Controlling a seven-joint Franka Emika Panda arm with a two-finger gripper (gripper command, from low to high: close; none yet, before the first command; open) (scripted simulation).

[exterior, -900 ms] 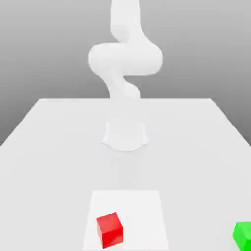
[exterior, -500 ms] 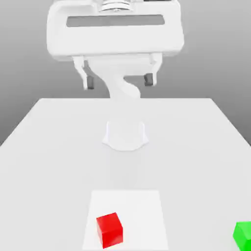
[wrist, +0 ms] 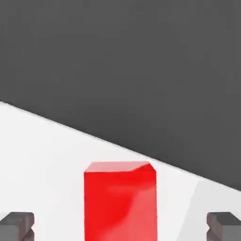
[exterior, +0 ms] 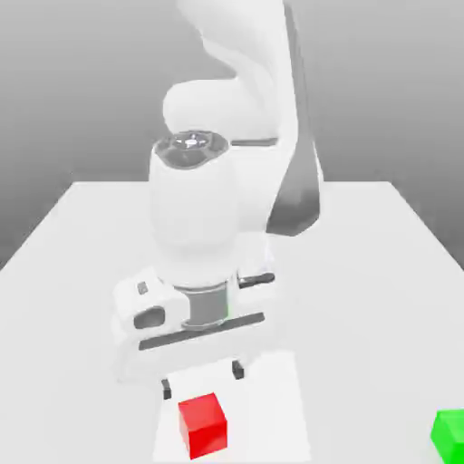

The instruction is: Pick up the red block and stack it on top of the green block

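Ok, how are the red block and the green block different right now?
The red block is red and sits on the paler square patch just in front of the open claw; the green block is green, off at the exterior view's right edge, partly cut off. Both are small cubes resting on the table.

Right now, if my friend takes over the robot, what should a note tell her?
Gripper: open, holding nothing, hanging just above and behind the red block.
Red block: on the table, near its front edge; in the hand view it sits between the two fingertips.
Green block: on the table, far to the exterior view's right, apart from the red one.
Done: the approach only.
Left: lower, close on the red block, lift it, set it on the green block.
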